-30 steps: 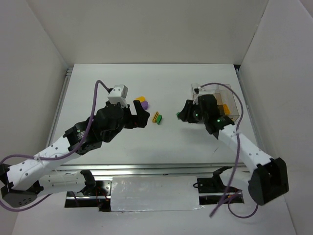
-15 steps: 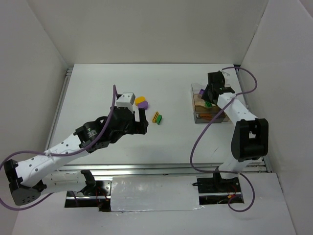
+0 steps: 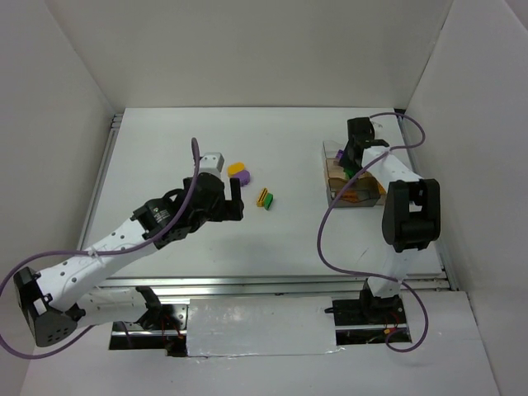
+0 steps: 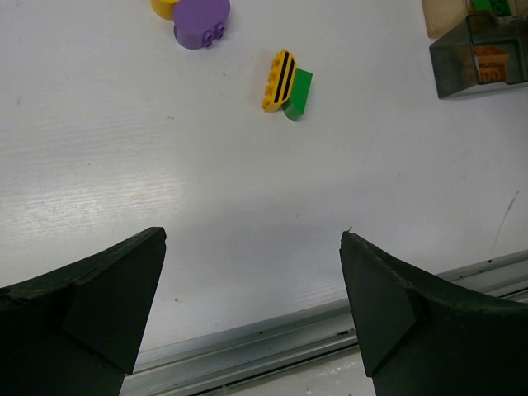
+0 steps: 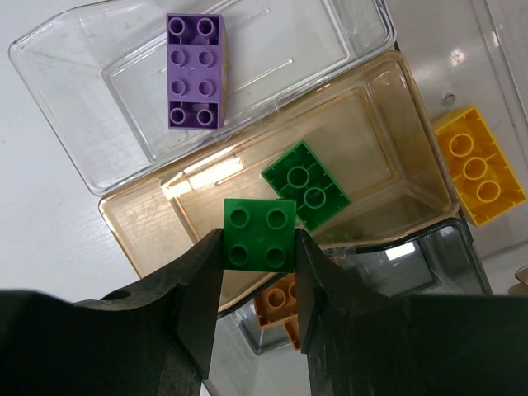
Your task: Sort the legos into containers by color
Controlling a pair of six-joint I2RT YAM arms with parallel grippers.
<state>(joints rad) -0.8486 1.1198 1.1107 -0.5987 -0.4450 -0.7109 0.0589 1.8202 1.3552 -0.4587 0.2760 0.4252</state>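
The right gripper (image 5: pixel 260 252) pinches a green lego (image 5: pixel 260 233) between its fingers, directly over the tan compartment (image 5: pixel 165 221) of the containers (image 3: pixel 364 197), where a second green lego (image 5: pixel 306 185) lies. A purple lego (image 5: pixel 195 70) sits in the clear compartment beside it, and a yellow lego (image 5: pixel 477 165) and an orange lego (image 5: pixel 279 310) lie in others. Well left of the containers, the left gripper (image 4: pixel 252 239) hangs wide open and empty over the table (image 4: pixel 124 165). A striped lego (image 4: pixel 279 80) touching a loose green lego (image 4: pixel 298 94) lies between it and the containers, with a loose purple lego (image 4: pixel 200 18) nearby.

Three green legos (image 5: pixel 259 234), three yellow legos (image 5: pixel 478 165), two purple legos (image 5: pixel 195 71), one orange lego (image 5: pixel 276 305), four containers (image 5: pixel 379 157).
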